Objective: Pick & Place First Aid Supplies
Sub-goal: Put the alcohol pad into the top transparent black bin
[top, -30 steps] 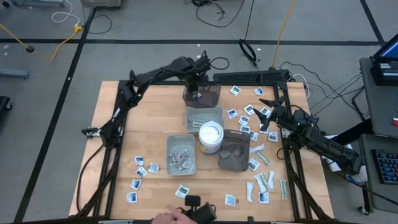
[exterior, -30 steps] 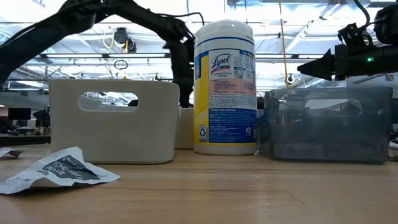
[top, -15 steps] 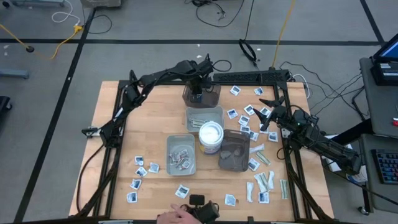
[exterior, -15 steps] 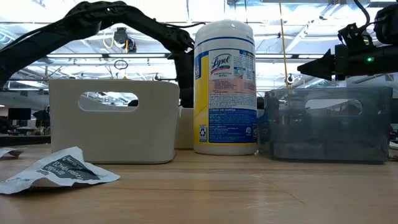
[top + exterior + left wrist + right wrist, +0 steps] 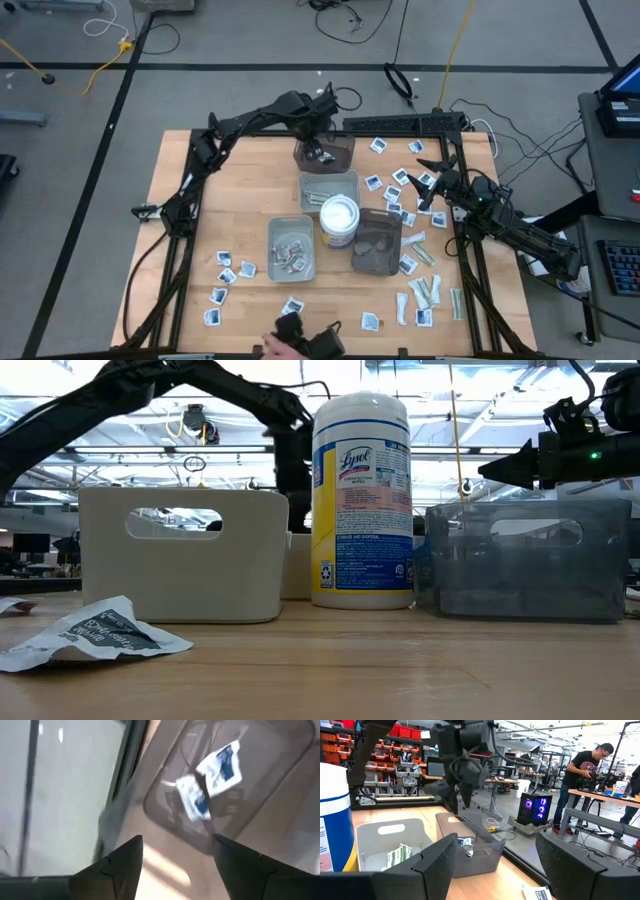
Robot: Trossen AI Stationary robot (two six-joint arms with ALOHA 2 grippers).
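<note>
Hung left gripper [image 5: 318, 140] spread wide over dark translucent rectangular tray [image 5: 338, 158], square white blue-printed packets [image 5: 218, 764] lying inside, apparently just dropped. Waited right gripper [image 5: 432, 178], wide and empty, at the bench's right side.

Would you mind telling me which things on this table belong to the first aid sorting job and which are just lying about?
Part of the job:
- square packets loose on the table
- narrow strips
- two packets in the far dark tray
- left gripper above that tray, fingers open
- right gripper, open

Just lying about:
- wipes tub
- a person's hand
</note>
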